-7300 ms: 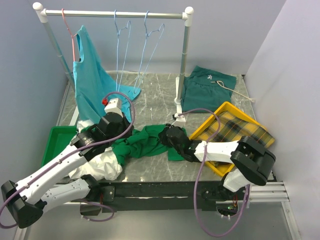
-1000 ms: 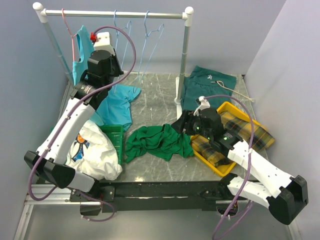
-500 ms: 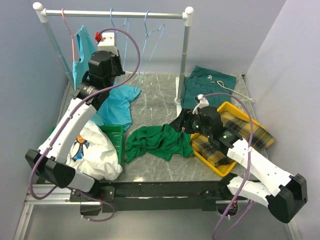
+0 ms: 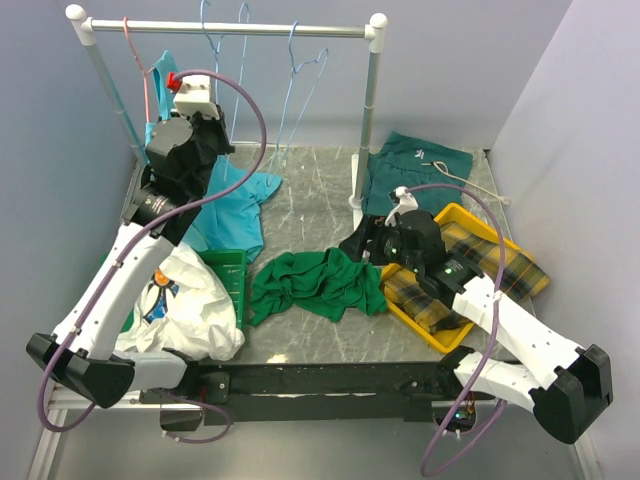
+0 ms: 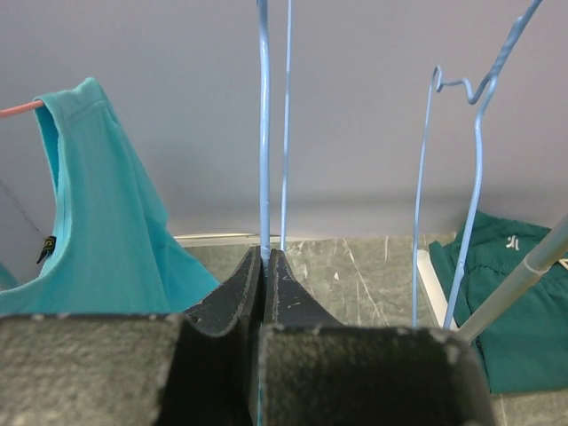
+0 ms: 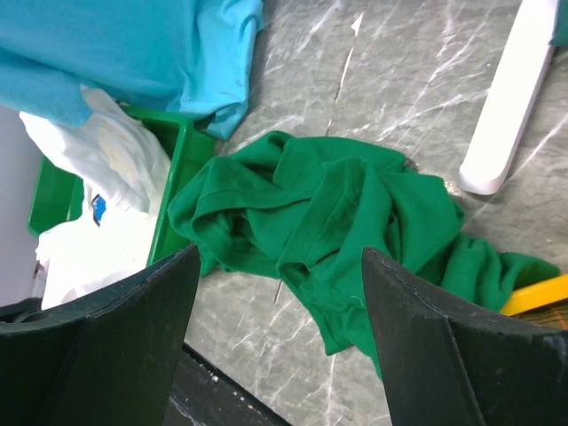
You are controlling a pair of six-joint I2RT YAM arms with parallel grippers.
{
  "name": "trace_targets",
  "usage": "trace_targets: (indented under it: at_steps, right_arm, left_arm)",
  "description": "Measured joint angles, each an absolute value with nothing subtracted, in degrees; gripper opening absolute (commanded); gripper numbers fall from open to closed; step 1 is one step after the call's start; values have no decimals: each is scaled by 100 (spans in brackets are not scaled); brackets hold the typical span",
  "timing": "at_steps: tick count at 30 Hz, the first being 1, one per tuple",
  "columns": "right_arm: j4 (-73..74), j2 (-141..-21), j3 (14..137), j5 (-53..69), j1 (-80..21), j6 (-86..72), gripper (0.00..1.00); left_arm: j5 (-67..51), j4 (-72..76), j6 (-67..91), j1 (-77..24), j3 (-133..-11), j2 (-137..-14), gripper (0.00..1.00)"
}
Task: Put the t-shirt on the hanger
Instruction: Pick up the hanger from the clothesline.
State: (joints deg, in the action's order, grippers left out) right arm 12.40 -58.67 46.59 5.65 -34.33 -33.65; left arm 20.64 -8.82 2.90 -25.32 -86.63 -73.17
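The green t-shirt (image 4: 315,283) lies crumpled on the marble table between the two arms, also seen in the right wrist view (image 6: 337,213). My left gripper (image 4: 215,140) is raised at the rack and shut on a wire of a light-blue hanger (image 4: 205,40). That wire (image 5: 263,133) runs up from between the closed fingertips of the left gripper (image 5: 264,257), and the hanger's top stands above the rail. My right gripper (image 4: 365,245) hovers open just right of the t-shirt, and its right gripper (image 6: 280,251) jaws stand wide apart above the cloth, holding nothing.
A second light-blue hanger (image 4: 300,70) hangs on the white rail (image 4: 330,30). A turquoise shirt (image 4: 170,110) hangs from a pink hanger at left. A green bin (image 4: 228,275) holds a white garment. A yellow tray (image 4: 460,215) with plaid cloth and a dark teal garment (image 4: 415,170) lie at right.
My left gripper has shut on the light-blue hanger and carried it up and to the left, its top now above the rail. The right gripper's jaws have widened greatly over the t-shirt.
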Motion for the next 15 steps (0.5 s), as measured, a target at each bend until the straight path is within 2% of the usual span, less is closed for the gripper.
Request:
trace_targets:
  at_steps: [6,15]
  right_arm:
    - [1245,-5824,4659,569,-3409,-3358,82]
    - [1194,-5660,4595,648,-3409,-3358,82]
  left_arm:
    - [1997,-832,237,-2532,-8383,-7155,1]
    - [1675,-1302,558,-2532,-7697,-6160,1]
